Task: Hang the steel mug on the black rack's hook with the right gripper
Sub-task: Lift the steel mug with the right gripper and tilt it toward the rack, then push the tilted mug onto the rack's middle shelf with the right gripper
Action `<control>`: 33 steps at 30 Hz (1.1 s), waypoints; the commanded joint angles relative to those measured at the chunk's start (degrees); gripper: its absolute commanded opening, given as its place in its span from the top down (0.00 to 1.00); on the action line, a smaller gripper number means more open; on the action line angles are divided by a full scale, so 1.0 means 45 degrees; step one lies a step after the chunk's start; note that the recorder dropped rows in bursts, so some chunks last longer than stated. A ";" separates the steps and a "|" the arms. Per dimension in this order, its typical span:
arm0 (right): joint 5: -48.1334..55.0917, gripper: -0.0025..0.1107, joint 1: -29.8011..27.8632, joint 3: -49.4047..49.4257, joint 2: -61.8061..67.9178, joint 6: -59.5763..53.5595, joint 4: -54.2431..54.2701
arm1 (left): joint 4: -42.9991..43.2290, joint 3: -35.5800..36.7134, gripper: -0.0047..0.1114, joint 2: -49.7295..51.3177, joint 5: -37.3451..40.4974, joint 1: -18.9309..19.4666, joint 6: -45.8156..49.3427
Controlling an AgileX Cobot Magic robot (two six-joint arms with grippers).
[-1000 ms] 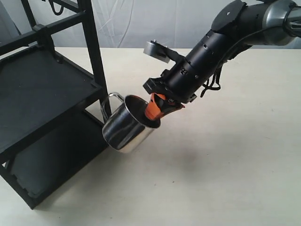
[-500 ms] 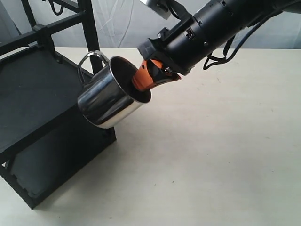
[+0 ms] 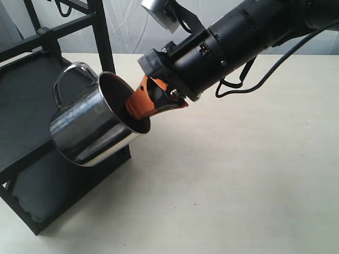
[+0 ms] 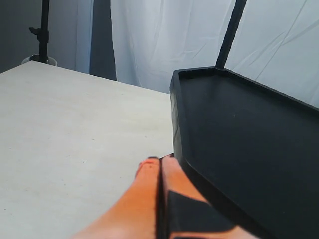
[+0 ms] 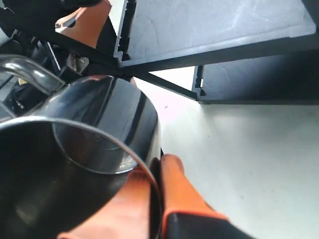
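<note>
The shiny steel mug (image 3: 87, 129) hangs in the air in front of the black rack (image 3: 37, 106), tilted, with its looped handle (image 3: 66, 79) on the upper left. My right gripper (image 3: 139, 112) is shut on the mug's rim, one orange finger inside and one outside. In the right wrist view the mug (image 5: 94, 124) fills the near side, with the orange fingers (image 5: 172, 179) pinching its wall and the rack's shelves (image 5: 209, 30) beyond. At the rack's top left a hook (image 3: 64, 8) shows partly. My left gripper (image 4: 160, 160) is shut and empty beside a black shelf tray (image 4: 239, 124).
The pale tabletop (image 3: 238, 174) stretches to the right and front of the rack. White curtains (image 3: 137, 26) hang behind. The rack's upright post (image 3: 103, 47) stands just behind the mug's mouth. A dark stand (image 4: 42, 30) shows far off in the left wrist view.
The right arm has lifted the mug higher and carried it left, across the rack's front post, toward the middle shelf. The left gripper was already shut earlier.
</note>
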 commanded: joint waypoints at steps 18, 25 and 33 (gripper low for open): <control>-0.0004 0.99 0.0007 0.0009 0.1534 -0.1186 0.2374 | 0.0040 -0.0005 0.95 -0.0062 -0.0101 -0.0012 -0.0025; -0.0004 0.99 0.0007 0.0009 0.1735 -0.1494 0.2770 | 0.0040 -0.0005 0.95 -0.0062 -0.0101 -0.0012 -0.0025; -0.0004 0.99 -0.0399 0.0009 0.2016 -0.1494 0.3268 | 0.0040 -0.0005 0.95 -0.0062 -0.0101 -0.0012 -0.0025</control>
